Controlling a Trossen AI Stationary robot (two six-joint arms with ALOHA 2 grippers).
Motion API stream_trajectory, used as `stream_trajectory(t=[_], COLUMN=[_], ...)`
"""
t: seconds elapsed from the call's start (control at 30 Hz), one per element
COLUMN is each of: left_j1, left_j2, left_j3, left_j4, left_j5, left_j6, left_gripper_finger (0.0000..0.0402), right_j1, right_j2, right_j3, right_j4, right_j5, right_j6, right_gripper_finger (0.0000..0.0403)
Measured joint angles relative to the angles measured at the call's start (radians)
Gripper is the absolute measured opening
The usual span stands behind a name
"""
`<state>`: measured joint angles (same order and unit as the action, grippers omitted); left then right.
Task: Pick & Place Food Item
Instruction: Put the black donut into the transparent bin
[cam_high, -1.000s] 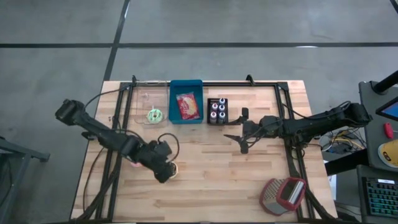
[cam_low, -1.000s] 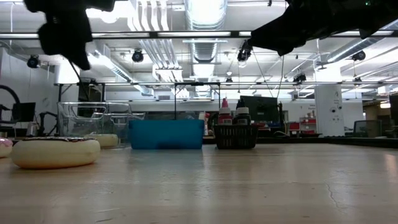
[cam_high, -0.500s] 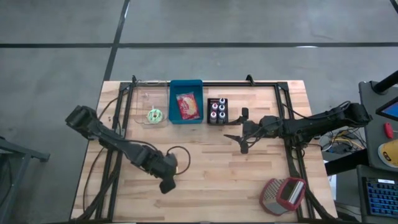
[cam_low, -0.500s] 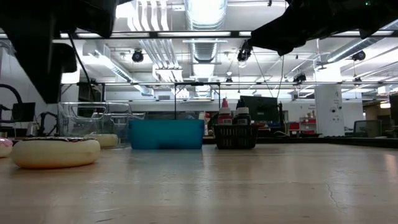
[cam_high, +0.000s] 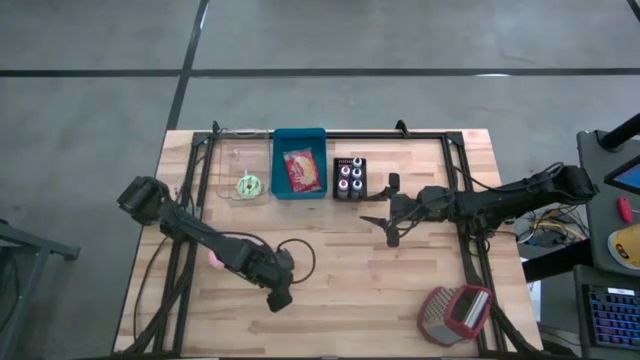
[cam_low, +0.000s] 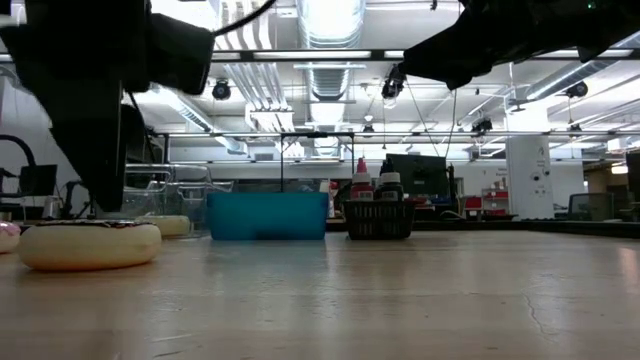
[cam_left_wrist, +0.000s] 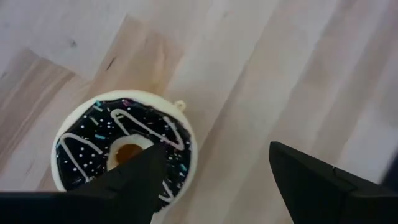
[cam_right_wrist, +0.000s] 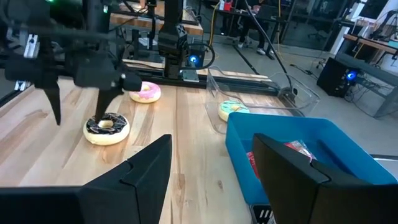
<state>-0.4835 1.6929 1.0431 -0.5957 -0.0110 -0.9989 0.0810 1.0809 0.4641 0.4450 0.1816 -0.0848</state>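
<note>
Left gripper (cam_right_wrist: 78, 102) has dropped over chocolate donut (cam_left_wrist: 121, 149) — pink donut (cam_right_wrist: 145, 93) nearby.

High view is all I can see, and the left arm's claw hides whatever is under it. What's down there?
Observer: A chocolate doughnut with white drizzle and sprinkles, lying flat on the table.
Operator: Has the claw grabbed it?
Observer: No. The right wrist view shows the left claw open, fingers pointing down, one above the doughnut and one beside it.
Operator: And the pink speck near that arm?
Observer: A pink doughnut, on the table near the chocolate one.
</note>
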Motion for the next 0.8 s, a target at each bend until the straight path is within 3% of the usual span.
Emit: stream_trajectory(t=[0.8], left_j1=[0.015], left_j2=[0.088], left_j3=[-0.004], left_j4=[-0.04], left_j5=[-0.016], left_j6=[-0.091], left_gripper_finger=[0.0289], right_j1=[0.0], right_j2=[0.0], right_j3=[0.0], right_j4=[0.0], right_j5=[0.0], right_j6=[0.002], right_gripper_finger=[0.0221])
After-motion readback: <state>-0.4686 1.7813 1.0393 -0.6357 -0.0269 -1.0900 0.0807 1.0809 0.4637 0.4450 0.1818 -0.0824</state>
